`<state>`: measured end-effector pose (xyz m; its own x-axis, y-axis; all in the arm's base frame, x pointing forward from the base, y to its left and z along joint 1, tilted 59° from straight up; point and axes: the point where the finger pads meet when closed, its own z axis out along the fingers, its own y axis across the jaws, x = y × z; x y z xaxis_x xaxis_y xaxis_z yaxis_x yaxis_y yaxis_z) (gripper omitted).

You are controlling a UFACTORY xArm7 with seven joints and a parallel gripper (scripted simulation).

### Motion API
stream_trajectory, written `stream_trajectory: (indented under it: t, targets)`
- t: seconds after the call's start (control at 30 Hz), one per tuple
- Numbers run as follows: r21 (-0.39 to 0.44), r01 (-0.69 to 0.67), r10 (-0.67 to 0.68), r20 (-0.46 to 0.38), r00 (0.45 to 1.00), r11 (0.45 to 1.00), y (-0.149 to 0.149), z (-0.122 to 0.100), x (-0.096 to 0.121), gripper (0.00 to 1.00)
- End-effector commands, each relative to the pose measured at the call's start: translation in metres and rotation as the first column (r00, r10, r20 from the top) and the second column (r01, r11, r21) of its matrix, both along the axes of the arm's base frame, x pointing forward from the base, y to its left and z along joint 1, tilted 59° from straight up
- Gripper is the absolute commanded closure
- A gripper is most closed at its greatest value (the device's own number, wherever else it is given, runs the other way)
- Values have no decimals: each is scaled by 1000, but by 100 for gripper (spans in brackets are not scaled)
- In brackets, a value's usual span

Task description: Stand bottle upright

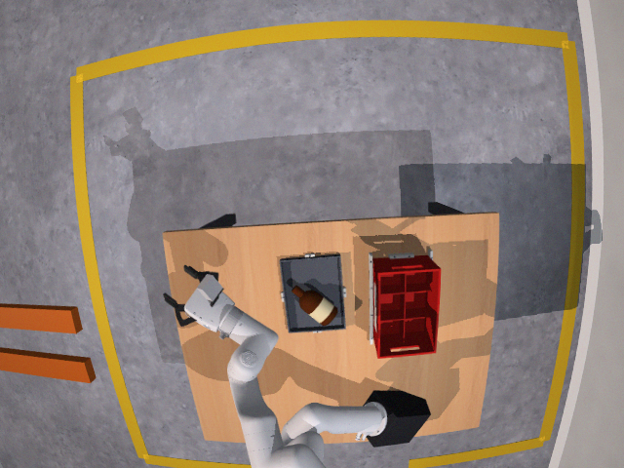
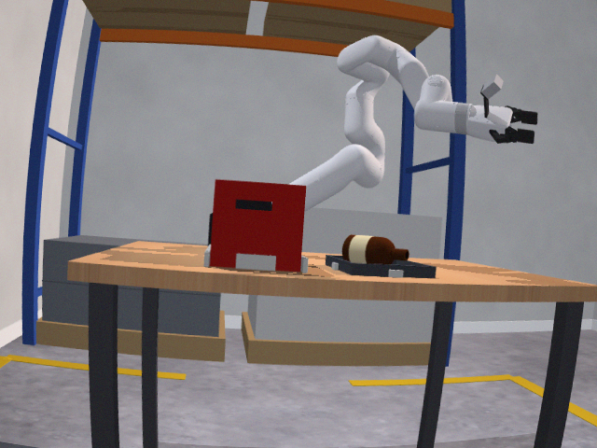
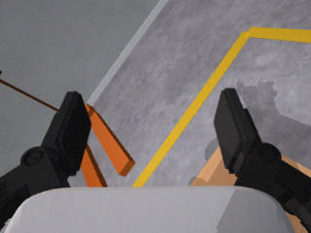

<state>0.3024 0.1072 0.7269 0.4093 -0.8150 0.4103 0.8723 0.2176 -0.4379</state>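
A brown bottle (image 1: 315, 305) (image 2: 378, 250) with a cream label lies on its side on the dark tray (image 1: 329, 269) (image 2: 366, 268). In the top view its neck points to the upper left; in the exterior view it points right. The tray sits flat on the table. The red crate (image 1: 437, 302) (image 2: 257, 233) stands level on the table beside the tray, with its compartments showing empty in the top view. My gripper (image 1: 176, 283) (image 2: 534, 127) (image 3: 151, 106) is wide open and empty, high above the table's left side in the top view, pointing sideways away from the bottle.
The wooden table (image 1: 252, 261) (image 2: 492, 277) carries the tray and crate. A black block (image 1: 400, 417) is at the arm's base near the table's lower edge in the top view. A rack with blue posts (image 2: 458, 192) and orange beams (image 1: 40, 318) (image 3: 111, 141) stands beyond the table.
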Motion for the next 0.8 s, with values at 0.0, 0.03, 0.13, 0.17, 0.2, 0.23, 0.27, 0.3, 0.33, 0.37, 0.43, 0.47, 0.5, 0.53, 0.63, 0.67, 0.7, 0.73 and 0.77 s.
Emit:
stream_trajectory:
  t: [0.0, 0.03, 0.13, 0.17, 0.2, 0.23, 0.27, 0.3, 0.33, 0.37, 0.43, 0.47, 0.5, 0.53, 0.63, 0.67, 0.7, 0.73, 0.77]
  targets:
    - [3, 2, -2, 2, 1000, 1000, -2, 2, 0, 0]
    - [3, 2, -2, 2, 1000, 1000, -2, 2, 0, 0]
    - [3, 2, -2, 2, 1000, 1000, -2, 2, 0, 0]
    - [3, 2, -2, 2, 1000, 1000, -2, 2, 0, 0]
    - [3, 2, -2, 2, 1000, 1000, -2, 2, 0, 0]
    - [3, 2, -2, 2, 1000, 1000, -2, 2, 0, 0]
    - [3, 2, -2, 2, 1000, 1000, -2, 2, 0, 0]
    - [3, 2, -2, 2, 1000, 1000, -2, 2, 0, 0]
    - [3, 2, -2, 2, 1000, 1000, -2, 2, 0, 0]
    - [3, 2, -2, 2, 1000, 1000, -2, 2, 0, 0]
    - [3, 2, -2, 2, 1000, 1000, -2, 2, 0, 0]
    - [3, 2, -2, 2, 1000, 1000, -2, 2, 0, 0]
    - [3, 2, -2, 2, 1000, 1000, -2, 2, 0, 0]
    - [3, 2, -2, 2, 1000, 1000, -2, 2, 0, 0]
    - [-1, 3, -3, 5, 1000, 1000, -1, 1, 0, 0]
    - [-7, 4, -4, 9, 1000, 1000, -1, 0, -1, 0]
    - [-16, 6, -5, 14, 1000, 1000, 0, -1, -1, 0]
    - [-28, 8, -7, 21, 1000, 1000, 1, -2, -1, 0]
    - [-45, 11, -10, 31, 999, 999, 2, -4, -2, 0]
